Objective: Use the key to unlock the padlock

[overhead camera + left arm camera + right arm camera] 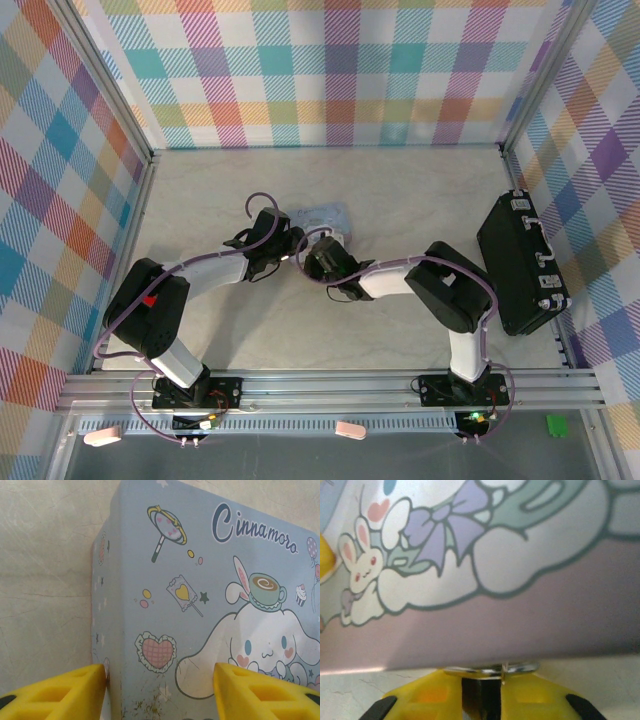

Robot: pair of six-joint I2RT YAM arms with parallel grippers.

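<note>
1. We find the right gripper (481,679) clamped on the small dark metal padlock (479,700), bottom centre, against the pastel blue cartoon-printed tin (200,580).
2. The left gripper (160,672) stands open astride the tin.
3. We judge that inserting and turning the key remain.

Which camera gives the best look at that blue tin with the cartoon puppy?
The left wrist view: the tin is close and sharp, puppy and lettering clear. The right wrist view gives a blurred close-up of its drawings; the top view shows it small, partly covered.
</note>
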